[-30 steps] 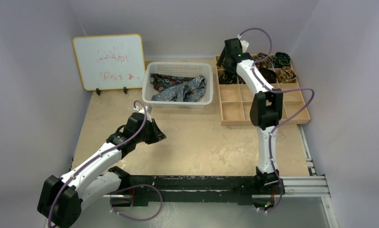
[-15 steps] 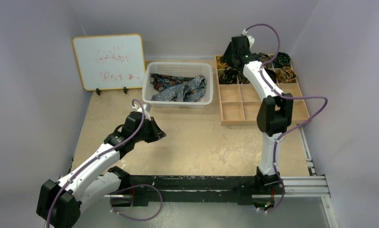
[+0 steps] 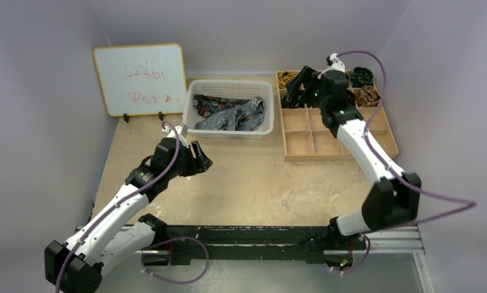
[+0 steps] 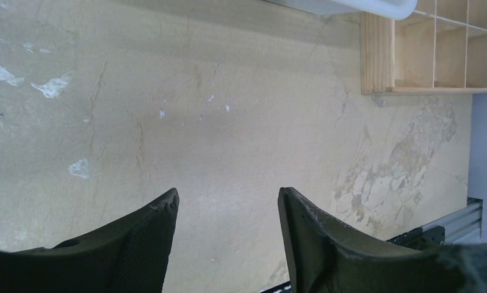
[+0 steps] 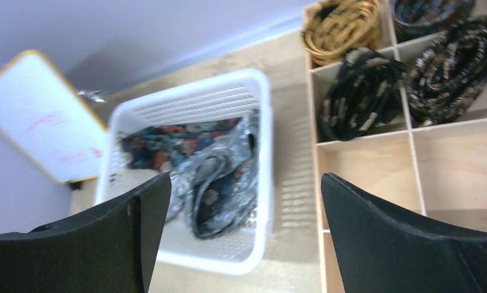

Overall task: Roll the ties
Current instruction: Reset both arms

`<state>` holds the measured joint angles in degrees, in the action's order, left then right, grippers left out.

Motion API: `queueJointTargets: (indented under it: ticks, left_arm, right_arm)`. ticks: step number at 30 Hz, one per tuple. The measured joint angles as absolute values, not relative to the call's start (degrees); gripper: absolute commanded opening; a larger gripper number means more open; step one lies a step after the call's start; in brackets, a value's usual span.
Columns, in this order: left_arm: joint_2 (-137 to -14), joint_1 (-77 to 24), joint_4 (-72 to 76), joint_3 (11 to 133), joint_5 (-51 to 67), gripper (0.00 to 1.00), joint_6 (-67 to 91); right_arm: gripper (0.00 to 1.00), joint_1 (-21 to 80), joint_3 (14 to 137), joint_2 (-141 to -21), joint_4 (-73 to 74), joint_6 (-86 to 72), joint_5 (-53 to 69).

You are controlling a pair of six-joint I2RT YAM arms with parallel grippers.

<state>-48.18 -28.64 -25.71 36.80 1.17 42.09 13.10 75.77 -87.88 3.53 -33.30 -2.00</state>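
Observation:
Loose ties [image 3: 232, 114] lie heaped in a white basket [image 3: 229, 133] at the back; the right wrist view shows them grey-blue and reddish [image 5: 220, 177]. Rolled ties fill the back cells of a wooden organizer [image 3: 351, 152]: a gold coil [image 5: 345, 21] and several dark coils [image 5: 360, 91] [image 5: 454, 67]. My right gripper [image 3: 299, 88] hovers over the organizer's back-left corner, facing the basket, open and empty [image 5: 244, 178]. My left gripper [image 3: 199, 160] hangs over bare table in front of the basket, open with nothing between its fingers [image 4: 227, 194].
A whiteboard [image 3: 140, 78] with red writing leans at the back left. The organizer's front cells [image 4: 448, 55] hold nothing. A metal rail [image 3: 387, 238] runs along the near edge. Grey walls close in on three sides.
The left gripper has opened and edged toward the basket. The right arm's elbow has swung out to the right, and its gripper has turned from the organizer's back cells toward the basket.

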Motion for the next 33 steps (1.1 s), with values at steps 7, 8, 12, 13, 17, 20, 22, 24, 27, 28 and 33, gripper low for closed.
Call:
queueJointTargets:
  ticks: [7,8,12,13,17,20,22,24,27,28,33]
  left_arm:
    - [-48.40,-28.64,-28.97,40.01,-1.52,0.85,39.86]
    - [-48.58,-28.64,-28.99,40.23,-1.63,0.86,39.55]
    - [-50.76,-28.64,-30.00,41.19,-1.65,0.90,39.18]
    - [-51.40,-28.64,-30.20,41.41,-1.58,0.90,39.18]
    - [-53.80,-28.64,-31.40,42.59,-0.12,0.91,39.11]
    - [-55.70,-28.64,-32.27,44.82,1.37,0.92,38.30]
    - [-56.53,-28.64,-32.53,46.04,1.93,0.93,38.24]
    - [-57.58,-28.64,-33.34,47.75,1.98,0.93,38.28]
    - [-58.15,-28.64,-34.13,49.36,1.72,0.93,38.41]
    - [-58.15,-28.64,-34.39,49.69,1.61,0.94,38.59]
    - [-57.63,-28.64,-35.46,50.02,-0.34,0.94,40.10]
  right_arm:
    - [0.99,13.10,57.63,-72.07,-8.10,-32.91,10.57]
    - [0.99,13.10,54.65,-71.00,-8.95,-32.93,12.64]
    - [0.99,13.23,46.28,-68.79,-8.80,-32.86,18.20]
    - [0.99,13.23,45.25,-68.60,-8.29,-32.73,19.07]
    - [0.99,14.09,44.80,-67.83,-6.83,-31.79,18.87]
    - [0.99,16.19,45.15,-66.72,-6.46,-31.03,15.68]
    - [0.99,18.11,45.87,-66.32,-6.11,-30.41,12.97]
    - [0.99,20.82,47.03,-65.73,-5.61,-29.67,9.26]
    - [0.99,23.90,48.40,-64.49,-5.23,-27.94,5.50]
    - [0.99,25.02,48.95,-63.96,-5.06,-27.00,4.25]
    - [0.99,28.08,51.24,-62.96,-5.08,-23.35,0.03]
